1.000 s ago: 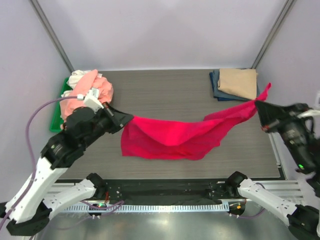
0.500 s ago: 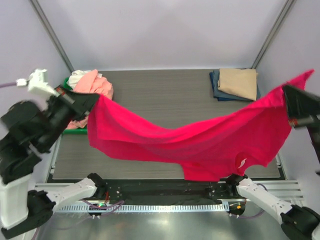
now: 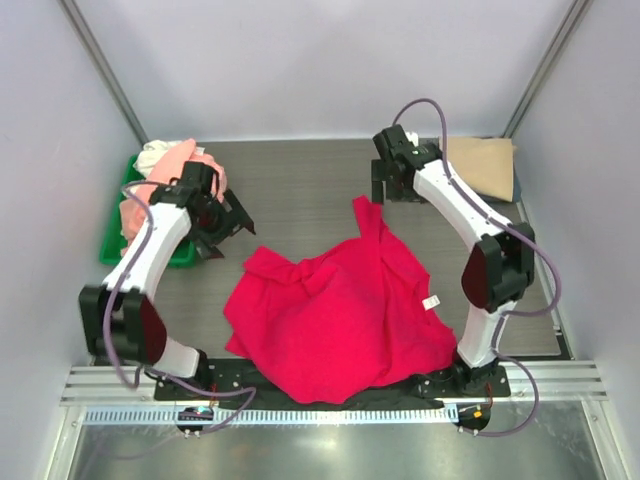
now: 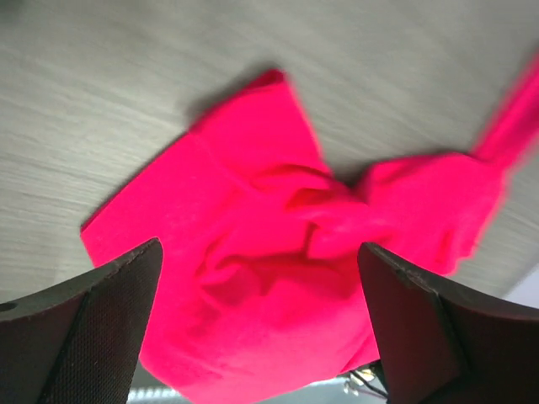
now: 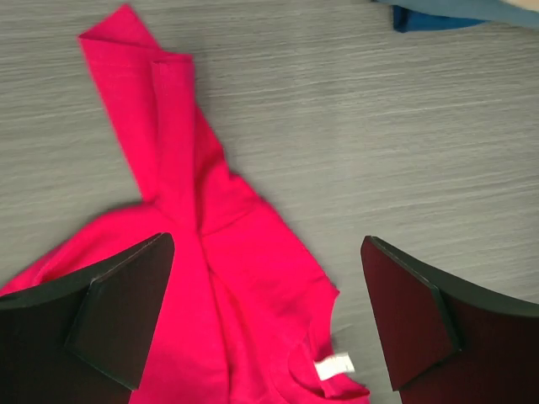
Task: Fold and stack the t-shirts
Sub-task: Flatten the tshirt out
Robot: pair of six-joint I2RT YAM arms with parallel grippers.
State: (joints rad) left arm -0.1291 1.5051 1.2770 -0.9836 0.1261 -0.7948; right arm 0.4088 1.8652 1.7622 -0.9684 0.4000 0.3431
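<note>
Top view only: the whole crimson t-shirt (image 3: 340,320) lies unfolded and rumpled on the bench (image 3: 300,180), at mid-width, with its near part overhanging the near edge. A salmon-pink t-shirt (image 3: 195,165) and a white t-shirt (image 3: 155,155) are heaped in the green tray (image 3: 112,240) at the far left corner. A folded tan t-shirt (image 3: 485,165) is at the far right corner.
Left wrist only: blurred folds bunched into a knot in the crimson cloth.
Right wrist only: a narrow strip of the shirt pointing toward the far edge, a white neck label (image 5: 334,367), and a corner of the navy t-shirt (image 5: 421,18).
Left gripper (image 3: 228,218): fingers wide apart and empty, above the shirt's far left corner.
Right gripper (image 3: 395,185): fingers wide apart and empty, above the shirt's far tip.
</note>
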